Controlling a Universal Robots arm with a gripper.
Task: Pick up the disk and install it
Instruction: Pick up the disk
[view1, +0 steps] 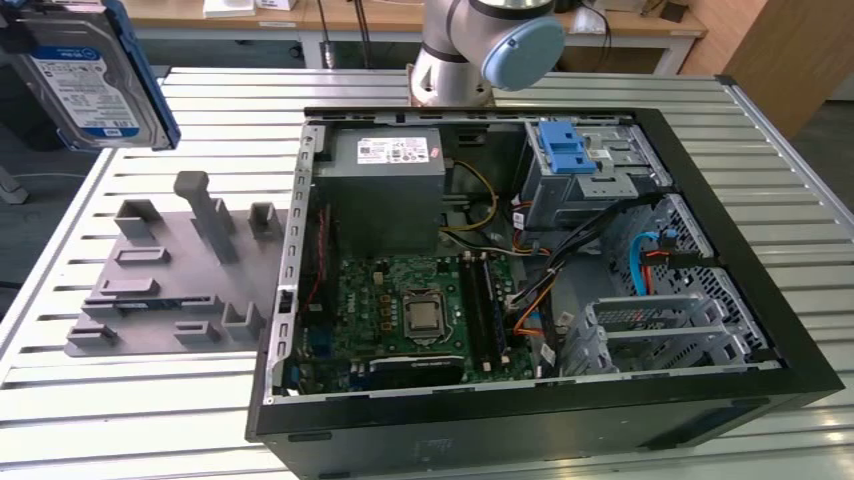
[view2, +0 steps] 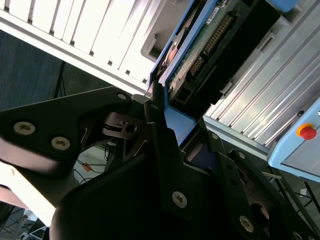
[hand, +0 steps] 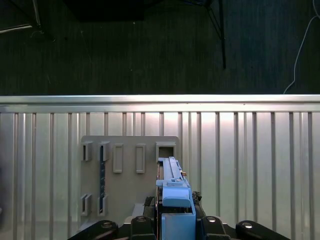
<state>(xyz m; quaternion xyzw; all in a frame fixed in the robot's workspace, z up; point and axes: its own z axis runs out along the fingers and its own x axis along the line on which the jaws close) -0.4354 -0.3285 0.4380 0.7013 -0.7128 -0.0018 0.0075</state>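
Disk up high, off to side of open computer case, over grey rack beside case. Gripper squeezed tight on its blue frame. Pick-up done; not yet in case.

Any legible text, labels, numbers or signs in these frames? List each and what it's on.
Nothing can be quoted: all print is too small or blurred to read.
White-and-blue label on the disk: unreadable.
White sticker on the grey power supply box: unreadable.
Small sticker on the drive cage: unreadable.
The red button in the second wrist view: no lettering seen.
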